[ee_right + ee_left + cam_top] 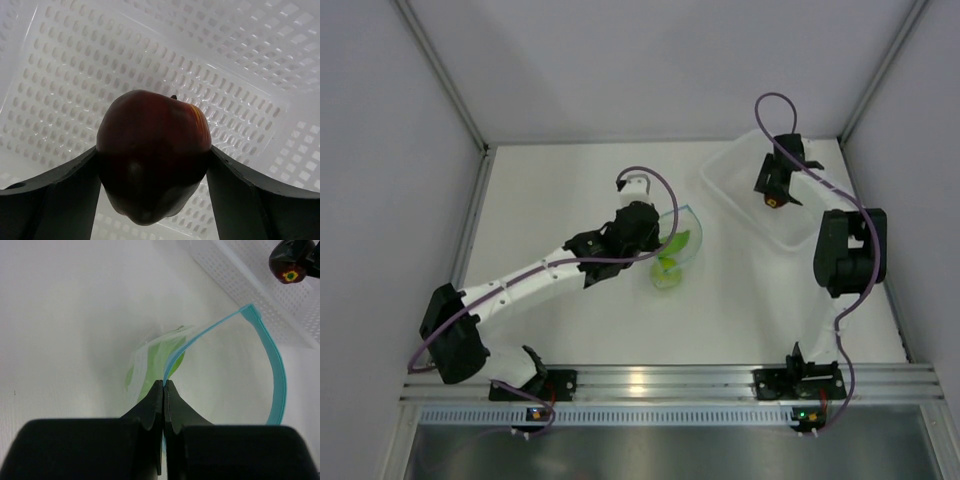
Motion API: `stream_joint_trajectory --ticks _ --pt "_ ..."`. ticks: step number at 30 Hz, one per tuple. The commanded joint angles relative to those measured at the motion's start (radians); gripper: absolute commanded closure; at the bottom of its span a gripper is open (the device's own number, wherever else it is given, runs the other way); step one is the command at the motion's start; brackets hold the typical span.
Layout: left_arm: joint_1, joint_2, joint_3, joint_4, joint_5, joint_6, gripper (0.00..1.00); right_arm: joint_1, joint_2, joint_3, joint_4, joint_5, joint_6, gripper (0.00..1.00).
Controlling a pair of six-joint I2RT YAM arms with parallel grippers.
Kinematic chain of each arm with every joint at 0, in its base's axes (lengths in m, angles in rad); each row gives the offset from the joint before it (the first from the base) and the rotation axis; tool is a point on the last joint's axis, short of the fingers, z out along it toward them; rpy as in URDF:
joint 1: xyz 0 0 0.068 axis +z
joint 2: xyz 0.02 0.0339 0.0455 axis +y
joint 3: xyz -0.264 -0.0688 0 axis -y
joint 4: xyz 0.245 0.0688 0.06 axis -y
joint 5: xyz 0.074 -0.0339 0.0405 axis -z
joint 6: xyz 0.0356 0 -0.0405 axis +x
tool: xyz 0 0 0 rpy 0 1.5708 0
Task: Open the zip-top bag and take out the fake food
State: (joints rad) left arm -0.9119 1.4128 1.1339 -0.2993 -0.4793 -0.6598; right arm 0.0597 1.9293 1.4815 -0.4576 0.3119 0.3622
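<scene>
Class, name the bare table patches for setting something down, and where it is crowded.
Bare: the back-left table behind the left arm, and the front strip between the zip-top bag and the rail. Crowded: the right end effector holds a dark red apple over the tray.

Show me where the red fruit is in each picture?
Top external: the red fruit is at the upper right, over the tray.
Left wrist: the red fruit is in the top right corner, above the tray.
Right wrist: the red fruit is in the middle, big and close, with the tray behind it.
Shared landmark: the white tray with holes.
</scene>
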Motion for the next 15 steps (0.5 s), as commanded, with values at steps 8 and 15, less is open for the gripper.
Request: stream_joint_trajectory --ticks 8,15 --pt "0.048 -0.003 0.076 0.019 0.12 0.017 1.0 -0.014 -0.142 0.034 -0.015 -0.027 0.004 0.01" --pt "0.057 0.038 0.058 0.042 0.122 -0.066 1.0 0.009 -0.398 -0.114 -0.004 -0.302 0.001 0.23"
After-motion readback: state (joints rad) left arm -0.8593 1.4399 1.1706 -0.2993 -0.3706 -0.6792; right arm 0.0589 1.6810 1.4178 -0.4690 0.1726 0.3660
